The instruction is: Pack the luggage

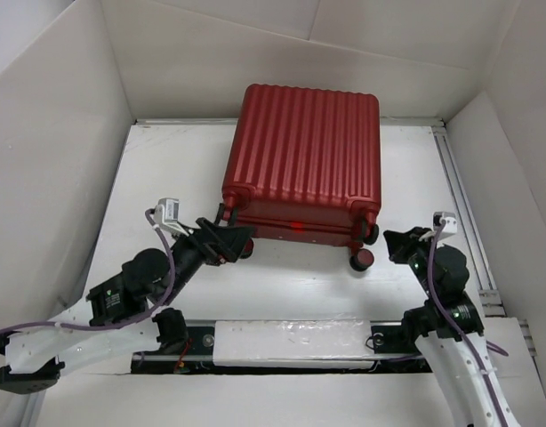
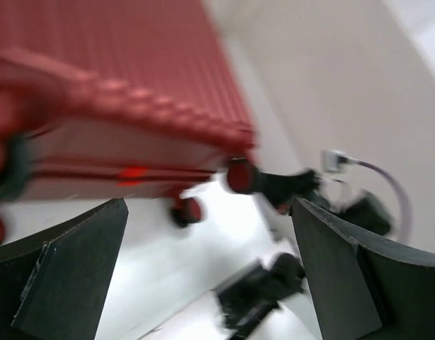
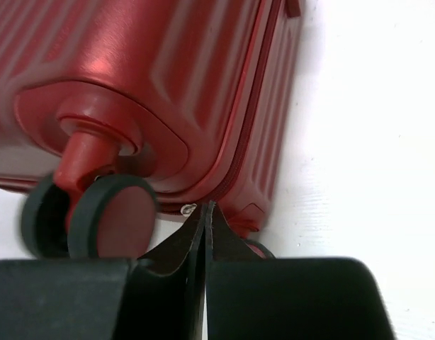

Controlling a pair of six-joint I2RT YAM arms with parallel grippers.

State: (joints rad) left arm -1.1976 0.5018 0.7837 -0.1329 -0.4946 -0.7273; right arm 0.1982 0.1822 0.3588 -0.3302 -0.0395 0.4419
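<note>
The dark red, ribbed hard-shell suitcase (image 1: pixel 304 151) lies flat on the white desk (image 1: pixel 166 178), lid down. It sits directly ahead of both grippers, with its wheeled end turned toward them. The right gripper (image 1: pixel 396 242) is right up at the near corner. Its jaws are pressed together, tips just short of the zip seam (image 3: pixel 253 127) that runs along the side. A dark caster wheel (image 3: pixel 108 212) stands just to their left. A tiny silvery tab (image 3: pixel 189 209) glints beyond the fingertips. It may be the zip pull, though it is not pinched.

Over on the other side, the left gripper (image 1: pixel 237 238) stands with its jaws spread wide and nothing between them. It is just short of the case's other wheeled corner, and its wrist view is badly blurred.

My read is that this is zip work at the seam. With the case shut, I cannot tell whether that means opening it or sealing it.

If that tab is the pull, the next move calls for a grip on it, then a steady drag along the seam. The free gripper would need to brace the shell, because those wheels could let the case skate.

The shell is glossy and deeply grooved, with rounded corners and red wheel housings. No lining shows.
</note>
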